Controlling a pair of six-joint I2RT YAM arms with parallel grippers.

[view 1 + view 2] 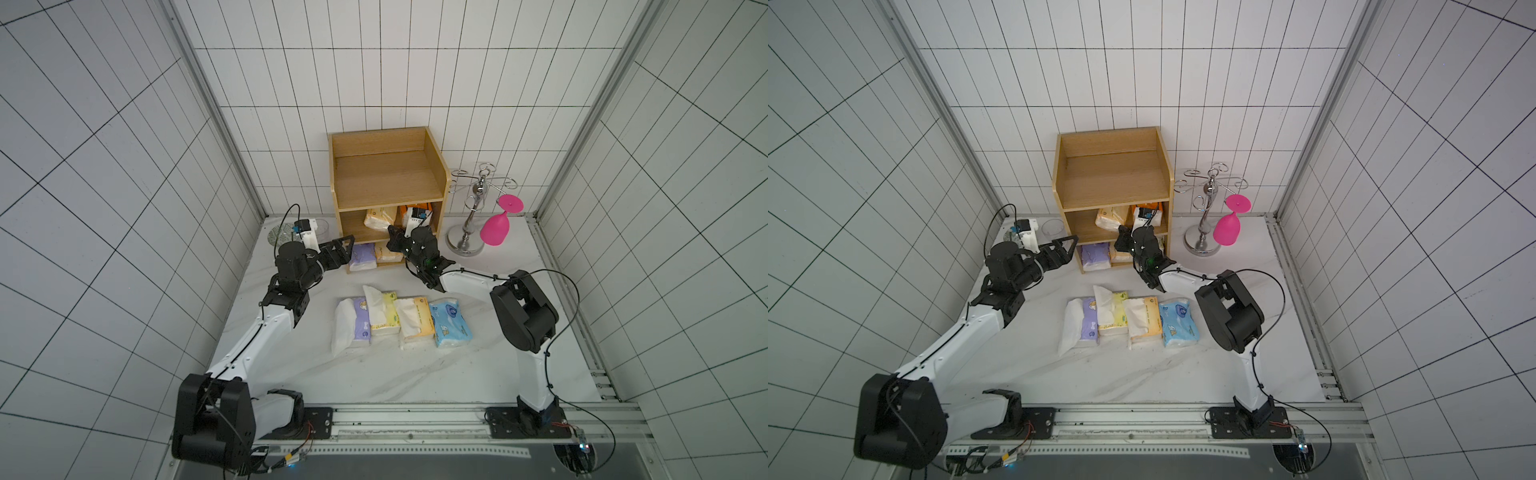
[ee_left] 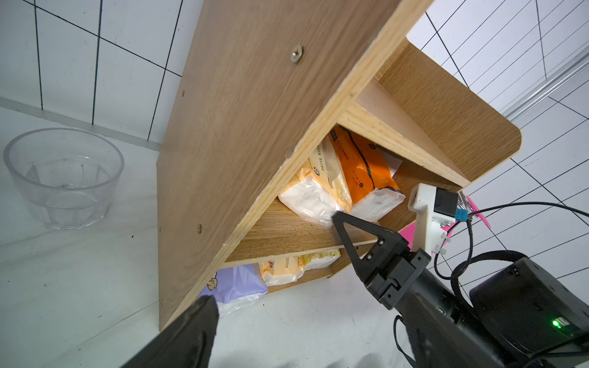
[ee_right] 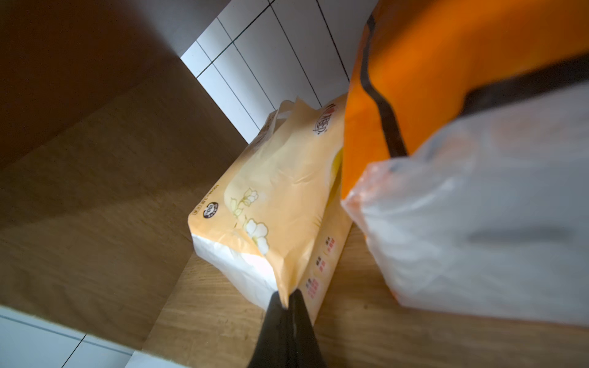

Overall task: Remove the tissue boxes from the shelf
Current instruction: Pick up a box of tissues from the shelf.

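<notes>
Right claw [image 3: 288, 298] pinched crinkly film corner of pale pack [image 3: 271, 197], middle tier of wooden shelf [image 1: 386, 178]. Glossy orange pack [image 3: 414, 79] sat alongside. Left claw [image 1: 347, 251] stood wide beside shelf.

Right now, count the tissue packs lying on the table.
4, side by side before the shelf: purple pack, yellow pack, pale orange pack, blue pack. None appears hidden.

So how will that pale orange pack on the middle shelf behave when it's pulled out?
Probably floppy: the right gripper pinches only a wrapper corner of the pale orange pack, so it may sag. The tilted bright orange pack beside it could topple.
</notes>
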